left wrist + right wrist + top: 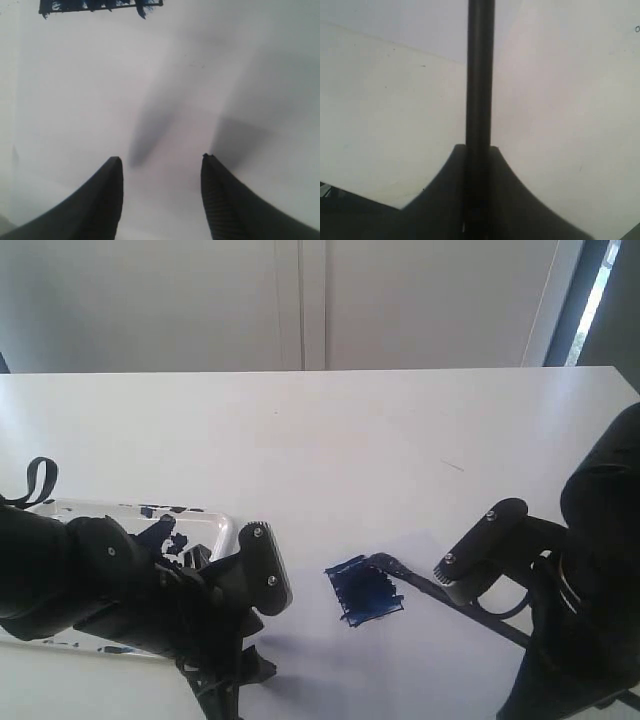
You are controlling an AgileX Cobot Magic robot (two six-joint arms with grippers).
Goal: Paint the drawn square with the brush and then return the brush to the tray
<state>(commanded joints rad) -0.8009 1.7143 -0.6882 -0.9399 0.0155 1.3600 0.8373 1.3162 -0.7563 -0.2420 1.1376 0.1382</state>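
Observation:
The drawn square [365, 592] lies on the white sheet near the table's front and is smeared dark blue. The brush [415, 578] slants from its tip at the square's upper right corner back to my right gripper [447, 575], which is shut on the black shaft [480, 75]. In the right wrist view both jaws of the right gripper [479, 147] press the shaft. The tray [225, 530], smeared blue-black, sits at the left, partly hidden by my left arm. My left gripper [160, 160] is open and empty over white paper; the square's painted edge [100, 6] shows beyond it.
The white table [330, 430] stretches back to a grey wall. The left arm's bulk [120, 585] covers the front of the tray. The right arm [590, 580] fills the lower right corner. A faint mark [452, 466] lies on the table right of centre.

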